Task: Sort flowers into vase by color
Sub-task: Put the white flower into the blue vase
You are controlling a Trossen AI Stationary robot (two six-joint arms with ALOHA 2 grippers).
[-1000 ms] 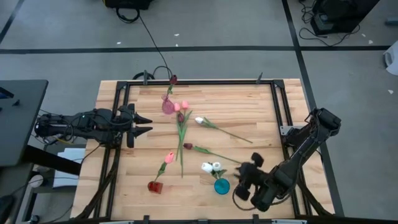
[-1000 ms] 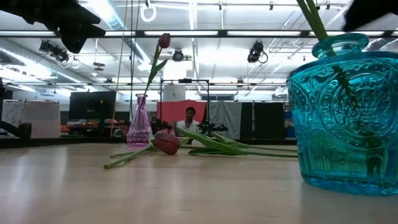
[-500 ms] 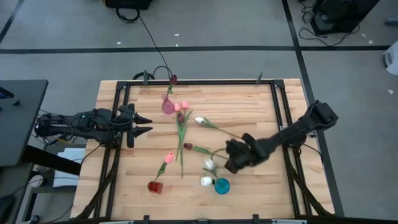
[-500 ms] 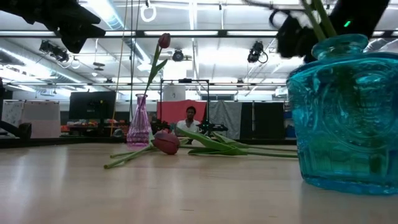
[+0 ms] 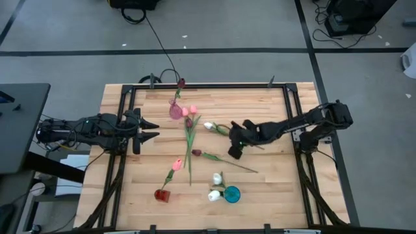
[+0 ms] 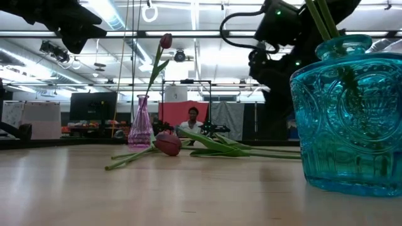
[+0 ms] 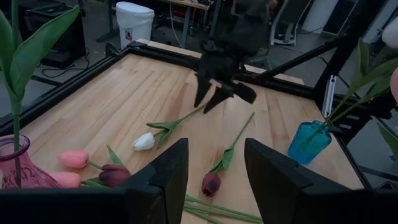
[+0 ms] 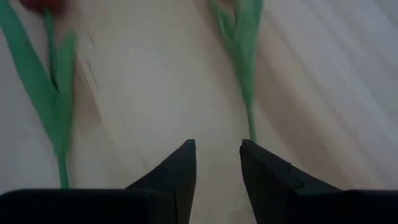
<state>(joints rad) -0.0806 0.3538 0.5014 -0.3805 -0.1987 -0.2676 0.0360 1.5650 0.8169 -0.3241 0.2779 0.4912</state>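
- Flowers lie loose mid-table: a white tulip (image 5: 208, 125) with a long thin green stem running toward the right, a maroon tulip (image 5: 195, 153) nearer the front, and a pink pair (image 5: 189, 110) beside another dark bud (image 5: 188, 122).
- Blue vase (image 5: 231, 194) at the front holds two white buds (image 5: 215, 186); in the low view it is cut off at the frame edge and its buds are out of frame.
- Pink vase (image 5: 175, 110) at the back holds a maroon bloom (image 5: 181, 82); red vase (image 5: 162, 194) holds a pink one (image 5: 177, 164).
- Right gripper (image 5: 234, 144) hovers over the table (image 5: 273, 188) between the white and maroon stems, fingers a narrow way apart and empty; its wrist view blurs the stems.
- Left gripper (image 5: 151, 129) waits at the left edge, fingers spread, empty.
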